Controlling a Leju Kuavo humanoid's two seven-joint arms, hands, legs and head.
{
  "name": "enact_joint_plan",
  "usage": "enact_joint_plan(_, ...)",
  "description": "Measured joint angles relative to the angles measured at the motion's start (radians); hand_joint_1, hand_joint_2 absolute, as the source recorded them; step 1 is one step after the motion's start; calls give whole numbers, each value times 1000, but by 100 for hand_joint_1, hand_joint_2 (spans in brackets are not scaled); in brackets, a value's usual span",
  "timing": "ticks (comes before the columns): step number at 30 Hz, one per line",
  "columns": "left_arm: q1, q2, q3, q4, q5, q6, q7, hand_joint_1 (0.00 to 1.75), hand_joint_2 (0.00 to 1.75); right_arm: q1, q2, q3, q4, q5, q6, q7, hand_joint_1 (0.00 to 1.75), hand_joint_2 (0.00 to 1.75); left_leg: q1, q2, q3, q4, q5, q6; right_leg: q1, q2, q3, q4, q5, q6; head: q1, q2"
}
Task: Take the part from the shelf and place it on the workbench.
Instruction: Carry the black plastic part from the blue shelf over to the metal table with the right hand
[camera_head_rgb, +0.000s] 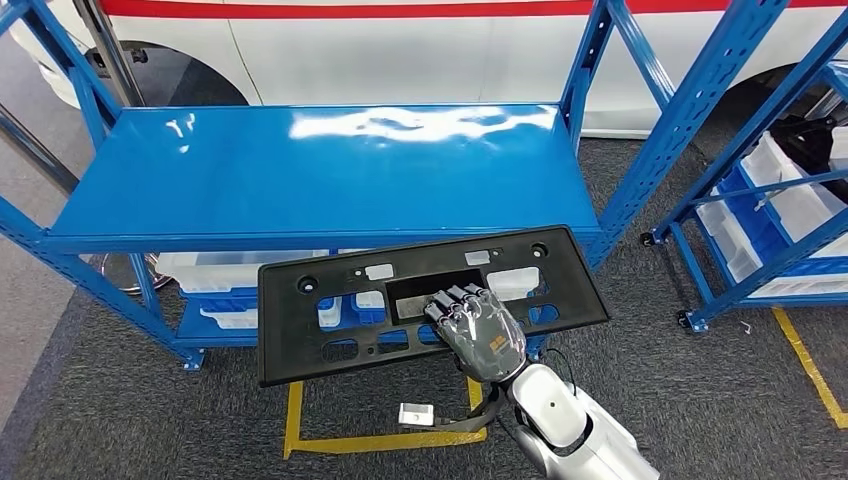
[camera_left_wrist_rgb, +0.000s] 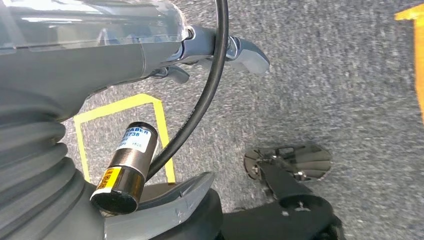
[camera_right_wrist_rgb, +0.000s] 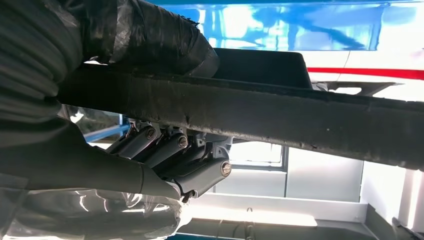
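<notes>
The part is a flat black plastic plate (camera_head_rgb: 330, 305) with several cut-outs, held level just in front of the blue shelf's top board (camera_head_rgb: 300, 170) and a little lower than it. My right hand (camera_head_rgb: 478, 335) grips its near edge right of the middle. In the right wrist view the plate's edge (camera_right_wrist_rgb: 280, 112) runs across the picture, with the thumb (camera_right_wrist_rgb: 150, 35) on one face and the fingers (camera_right_wrist_rgb: 170, 150) under the other. My left hand (camera_left_wrist_rgb: 220, 50) hangs over the grey carpet with its fingers stretched out and nothing in them.
The blue shelf has white bins (camera_head_rgb: 215, 272) on its lower level. A second blue rack with white bins (camera_head_rgb: 790, 200) stands at the right. A white car (camera_head_rgb: 400, 50) is behind the shelf. Yellow tape (camera_head_rgb: 380, 440) marks the carpet below the small white wrist camera on my right arm.
</notes>
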Motion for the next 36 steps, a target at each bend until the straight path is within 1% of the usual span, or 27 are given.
enact_joint_plan(1,0,1,1,0,-3,-2,-2,0,175,1,0,-1,0,-3,-3,0,162,175,-1,-1,-8,6,7,-6,2,1,37,-57,-10,-5,0,0)
enact_joint_plan(2,1,2,1,0,-6,-3,-3,0,175,2,0,-3,0,-4,-7,1,162,175,-2,-1,-13,8,14,-12,5,1,55,-91,-23,-11,0,0)
enact_joint_plan(4,4,4,2,0,-13,-3,-2,0,175,4,0,-7,0,-4,-14,4,162,175,-3,-2,-20,7,30,-25,7,1,49,-104,-17,-27,0,0)
enact_joint_plan(5,5,6,4,0,-16,-3,-1,0,175,4,0,-9,1,-3,-16,5,162,175,-1,-3,-26,11,24,-30,6,0,40,-106,-6,-35,0,0)
enact_joint_plan(7,8,11,6,0,-22,-1,-2,0,175,4,2,-11,1,0,-20,6,162,175,2,-6,-48,56,-39,-40,2,-3,18,-111,19,-52,0,0)
enact_joint_plan(9,7,14,7,0,-23,0,-8,0,175,5,4,-16,1,1,-22,7,162,175,4,-7,-70,139,-126,-47,3,-4,-5,-110,38,-60,-1,0)
enact_joint_plan(10,5,16,8,0,-24,-1,-11,0,175,5,4,-18,2,1,-23,8,162,175,4,-6,-80,191,-157,-50,4,-4,-17,-109,47,-60,-1,0)
enact_joint_plan(12,1,20,8,0,-27,-2,-14,0,175,7,4,-22,5,2,-25,9,162,175,4,-6,-82,278,-174,-54,6,-6,-48,-107,69,-59,-1,0)
enact_joint_plan(13,0,22,9,0,-29,-2,-13,0,175,9,4,-23,6,2,-26,10,162,175,4,-6,-64,284,-155,-54,6,-7,-63,-105,80,-58,-1,0)
enact_joint_plan(14,0,23,9,0,-32,-3,-9,0,175,11,4,-24,6,3,-28,11,162,175,4,-7,-30,256,-126,-53,6,-7,-78,-102,90,-56,-1,0)
enact_joint_plan(15,0,24,9,0,-35,-3,-2,0,175,14,5,-26,6,3,-30,12,162,175,4,-7,21,197,-105,-48,6,-6,-90,-99,100,-54,-1,0)
enact_joint_plan(17,2,27,9,0,-45,-4,12,0,175,24,5,-30,4,4,-33,13,162,175,0,-9,126,53,-109,-37,9,-5,-106,-95,117,-45,0,0)
enact_joint_plan(18,4,27,9,0,-50,-4,17,0,175,29,5,-32,3,4,-35,13,162,175,-3,-10,157,3,-121,-32,9,-5,-108,-96,127,-39,0,0)
enact_joint_plan(20,9,28,9,0,-58,-4,22,0,175,38,5,-36,1,3,-38,14,162,175,-5,-11,163,-27,-121,-21,10,-6,-110,-104,146,-26,0,0)
enact_joint_plan(21,11,28,9,0,-61,-4,24,0,175,43,4,-38,0,3,-39,14,162,175,-3,-8,155,-30,-110,-15,8,-4,-113,-103,144,-21,0,0)
enact_joint_plan(22,12,28,9,0,-64,-4,25,0,175,46,4,-41,0,2,-40,14,162,175,-1,-6,146,-32,-98,-6,8,-3,-119,-91,123,-16,0,0)
enact_joint_plan(23,12,29,9,0,-66,-4,27,0,175,50,4,-45,0,2,-40,14,162,175,1,-3,135,-35,-85,2,7,-1,-130,-61,82,-12,0,0)
enact_joint_plan(25,9,30,9,0,-71,-3,28,0,175,52,3,-49,0,2,-40,14,162,175,1,0,105,-33,-60,12,5,-1,-158,52,-26,-7,0,0)
enact_joint_plan(26,7,31,9,0,-72,-3,27,0,175,53,3,-50,0,2,-40,14,162,175,0,0,87,-31,-47,13,5,-1,-168,116,-59,-4,0,0)
enact_joint_plan(27,4,31,9,0,-74,-3,25,0,175,54,3,-50,0,2,-40,14,162,175,0,0,69,-27,-36,12,5,-1,-170,162,-66,-1,0,0)
enact_joint_plan(28,1,31,9,0,-75,-3,23,0,175,55,3,-50,0,2,-40,13,162,175,0,0,51,-24,-25,10,4,-1,-157,181,-51,0,0,0)
enact_joint_plan(29,-3,32,9,0,-76,-4,20,0,175,55,3,-50,0,2,-40,13,162,175,0,1,35,-20,-16,8,4,-1,-128,164,-22,-1,0,0)
enact_joint_plan(30,-6,32,9,0,-77,-4,18,0,175,56,3,-51,0,2,-40,13,162,175,0,0,21,-15,-8,6,4,-1,-84,114,3,-3,0,0)
enact_joint_plan(31,-9,32,9,-1,-78,-5,16,0,175,55,3,-51,-1,2,-40,13,162,175,-1,0,9,-11,-1,2,6,-1,-32,45,11,-7,0,0)
enact_joint_plan(33,-13,32,9,-1,-83,-10,15,0,175,54,4,-51,-4,4,-40,13,162,175,-2,0,-7,-6,16,-8,12,0,50,-83,-7,-17,0,0)
enact_joint_plan(34,-15,32,9,-1,-87,-12,15,0,175,54,4,-51,-5,5,-39,13,162,175,-1,0,-11,-8,25,-15,16,0,66,-117,-17,-21,0,0)
enact_joint_plan(36,-15,32,8,-1,-91,-14,15,0,175,55,4,-51,-5,7,-37,13,162,175,0,-1,-16,-15,38,-26,17,-3,62,-138,-3,-32,0,0)
